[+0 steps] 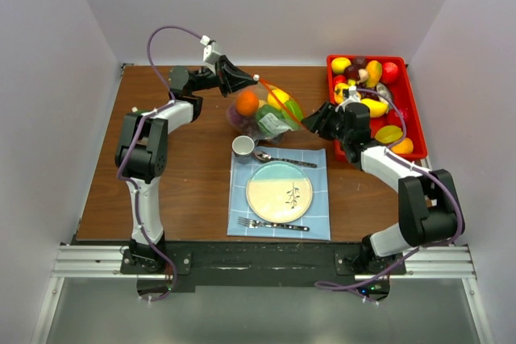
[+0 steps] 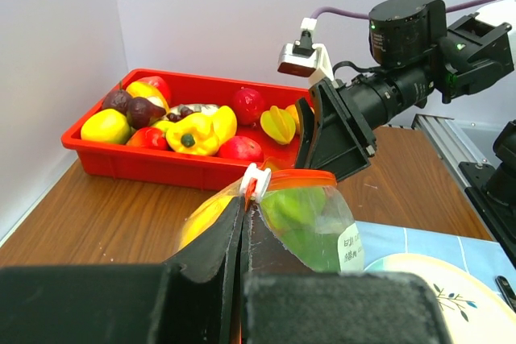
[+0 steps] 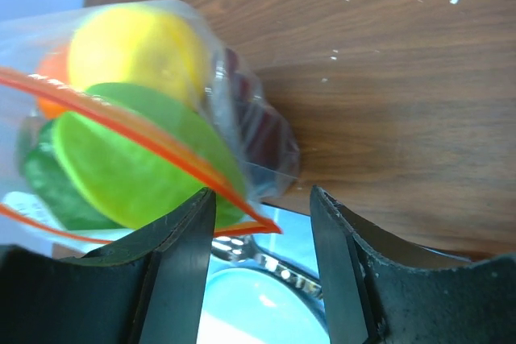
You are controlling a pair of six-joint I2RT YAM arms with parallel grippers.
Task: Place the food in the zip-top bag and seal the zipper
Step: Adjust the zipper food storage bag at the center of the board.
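The zip-top bag (image 1: 266, 118) lies behind the placemat, holding food: an orange (image 1: 247, 103), a yellow piece (image 3: 133, 50), a green piece (image 3: 137, 159) and purple grapes (image 3: 258, 126). Its orange-red zipper (image 1: 280, 100) runs diagonally between both grippers. My left gripper (image 1: 242, 80) is shut on the bag's far end, right by the white slider (image 2: 256, 181). My right gripper (image 1: 310, 122) stands open around the zipper's near corner (image 3: 270, 227), whose tip lies between the fingers (image 3: 181, 255) without touching either.
A red tray (image 1: 413, 110) at the back right holds several more toy fruits. In front of the bag a blue placemat (image 1: 318, 215) carries a plate (image 1: 278, 192), fork (image 1: 270, 224), spoon (image 1: 282, 159) and small cup (image 1: 243, 147). White walls enclose the table.
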